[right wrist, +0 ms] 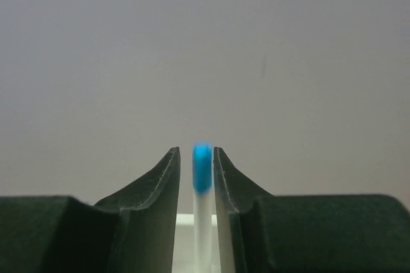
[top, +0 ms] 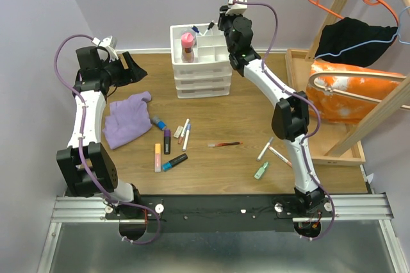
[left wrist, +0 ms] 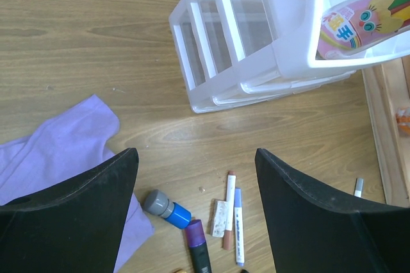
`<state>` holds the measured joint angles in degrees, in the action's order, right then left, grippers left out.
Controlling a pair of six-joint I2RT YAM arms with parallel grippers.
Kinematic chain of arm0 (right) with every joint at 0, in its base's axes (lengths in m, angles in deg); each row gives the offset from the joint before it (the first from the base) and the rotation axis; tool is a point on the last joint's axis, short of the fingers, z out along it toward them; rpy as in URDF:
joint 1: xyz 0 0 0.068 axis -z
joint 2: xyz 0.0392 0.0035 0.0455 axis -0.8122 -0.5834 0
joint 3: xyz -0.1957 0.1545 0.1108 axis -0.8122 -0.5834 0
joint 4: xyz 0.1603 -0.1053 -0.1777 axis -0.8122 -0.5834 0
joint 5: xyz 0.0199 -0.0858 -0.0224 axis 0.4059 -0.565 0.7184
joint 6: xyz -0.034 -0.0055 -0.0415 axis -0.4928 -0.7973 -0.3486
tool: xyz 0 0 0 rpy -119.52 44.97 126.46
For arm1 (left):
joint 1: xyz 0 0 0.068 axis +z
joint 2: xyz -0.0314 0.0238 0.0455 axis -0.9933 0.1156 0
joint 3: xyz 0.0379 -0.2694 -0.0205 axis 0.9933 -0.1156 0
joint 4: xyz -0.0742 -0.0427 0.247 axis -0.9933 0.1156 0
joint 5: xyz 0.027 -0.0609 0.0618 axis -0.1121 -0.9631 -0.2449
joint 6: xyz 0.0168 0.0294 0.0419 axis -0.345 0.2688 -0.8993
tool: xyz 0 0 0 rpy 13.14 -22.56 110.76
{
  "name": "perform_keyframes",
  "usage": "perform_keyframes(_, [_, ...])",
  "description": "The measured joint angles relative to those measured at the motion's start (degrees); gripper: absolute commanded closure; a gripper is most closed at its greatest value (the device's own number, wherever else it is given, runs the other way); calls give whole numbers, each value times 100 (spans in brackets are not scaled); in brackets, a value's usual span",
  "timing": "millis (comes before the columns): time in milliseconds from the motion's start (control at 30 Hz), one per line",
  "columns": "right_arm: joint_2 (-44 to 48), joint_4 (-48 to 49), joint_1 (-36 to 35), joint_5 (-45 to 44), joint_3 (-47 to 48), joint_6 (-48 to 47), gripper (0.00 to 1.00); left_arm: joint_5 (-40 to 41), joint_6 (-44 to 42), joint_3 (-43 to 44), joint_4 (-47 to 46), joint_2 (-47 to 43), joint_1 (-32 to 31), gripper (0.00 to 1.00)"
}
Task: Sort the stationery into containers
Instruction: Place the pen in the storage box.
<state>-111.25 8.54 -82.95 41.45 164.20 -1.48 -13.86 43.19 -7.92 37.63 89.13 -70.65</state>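
Observation:
The white desk organiser (top: pixel 202 75) stands at the back of the wooden table, and a pink tube (top: pixel 187 45) stands in one of its top compartments. My right gripper (top: pixel 216 25) hovers over the top compartments, opening around a white pen with a blue cap (right wrist: pixel 202 222). Its jaws (right wrist: pixel 196 151) are on both sides of the pen. My left gripper (top: pixel 131 68) is open and empty, held high to the left of the organiser (left wrist: pixel 256 36). Several pens and markers lie on the table, among them a blue highlighter (left wrist: pixel 168 209), a purple marker (left wrist: pixel 200 247) and two white pens (left wrist: pixel 229 202).
A purple cloth (top: pixel 125 119) lies at the left. A red pen (top: pixel 224 144), two pale pens (top: pixel 266 148) and a green highlighter (top: pixel 261 170) lie at the right. A wooden tray-frame (top: pixel 301 68) with an orange bag (top: pixel 349 97), black cloth and hangers stands at the far right.

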Motion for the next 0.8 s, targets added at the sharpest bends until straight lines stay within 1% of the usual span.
perform_keyframes(200, [444, -168, -7, 39, -610, 109, 62, -2, 52, -109, -61, -179, 11, 18])
perform_keyframes(267, [697, -229, -17, 39, -872, 122, 60, -2, 72, -199, -81, -317, 17, 18])
perform_keyframes(333, [1056, -225, -44, 57, -1167, 127, 57, -4, 107, -328, -94, -514, 33, 17])
perform_keyframes(433, [1637, -133, -125, 170, -1727, 103, 56, -7, 151, -509, -111, -815, 66, 17])
perform_keyframes(533, [2483, -175, -350, 535, -2455, 136, 56, -4, 155, -704, -105, -1215, 111, 17])
perform_keyframes(600, [2861, -339, -514, 850, -2695, 232, 57, 4, 151, -796, -66, -1464, 153, 17])
perform_keyframes(667, [3292, -796, -723, 1394, -2977, 400, 58, 68, 136, -857, -11, -1703, 203, 16])
perform_keyframes(733, [3543, -1429, -925, 1919, -3182, 601, 60, 131, 114, -935, 39, -1947, 271, 16])
perform_keyframes(800, [3668, -2072, -1128, 2258, -3473, 848, 61, 219, 92, -1084, 153, -2232, 343, 16])
